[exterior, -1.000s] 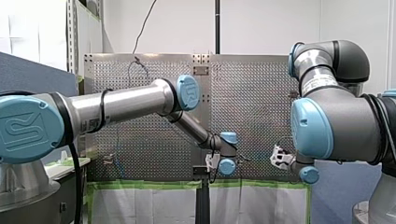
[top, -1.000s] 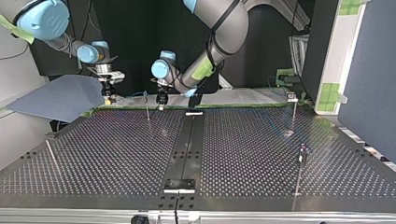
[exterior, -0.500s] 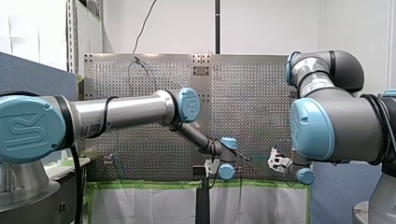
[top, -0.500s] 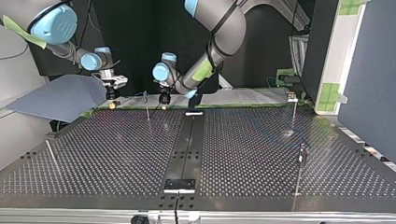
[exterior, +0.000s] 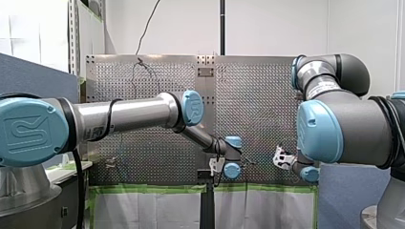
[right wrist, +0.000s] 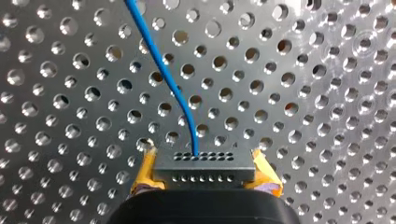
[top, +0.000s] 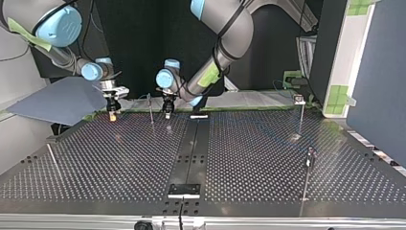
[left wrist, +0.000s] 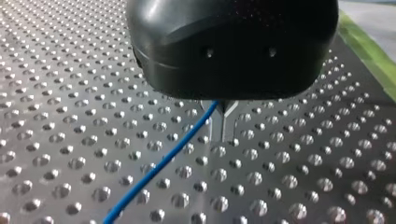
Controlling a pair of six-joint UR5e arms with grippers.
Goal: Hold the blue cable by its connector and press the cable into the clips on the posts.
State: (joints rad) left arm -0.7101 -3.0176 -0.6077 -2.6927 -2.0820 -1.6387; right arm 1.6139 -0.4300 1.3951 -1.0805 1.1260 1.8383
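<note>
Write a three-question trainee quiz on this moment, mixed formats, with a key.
1. Multiple choice: what does my right gripper hold?
A) a loose clip
B) the black connector
C) a strip of green tape

2. True or false: the blue cable runs up into my left gripper.

3. Fill in: in the top view, a thin ____ stands on the perforated table between the two grippers.

Key
1. B. The connector sits between the gripper's fingers, and the cable leaves from its face.
2. True.
3. post
</note>
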